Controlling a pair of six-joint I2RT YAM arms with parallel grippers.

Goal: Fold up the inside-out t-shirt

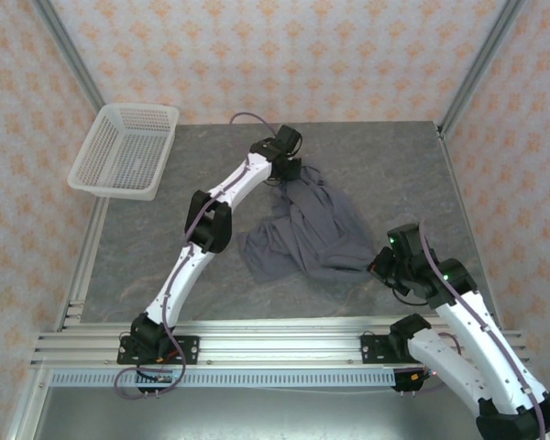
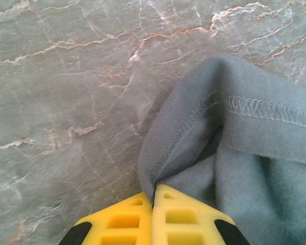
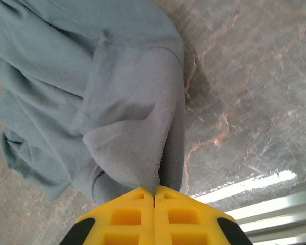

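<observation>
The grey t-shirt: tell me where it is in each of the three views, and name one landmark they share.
Top view: the t-shirt lies crumpled mid-table, between the left gripper and the right gripper.
Left wrist: the t-shirt takes the right half, its stitched edge pinched at the bottom.
Right wrist: the t-shirt takes the upper left and centre, a fold pinched at the bottom.
Shared landmark: the grey marbled tabletop.

A white plastic mesh basket (image 1: 111,172) with a rectangular rim sits at the far left corner of the grey, marble-veined counter (image 1: 376,160). Silver aluminium rails (image 1: 275,341) run along the counter's near edge. Peach floral-patterned walls (image 1: 284,55) enclose it.
</observation>
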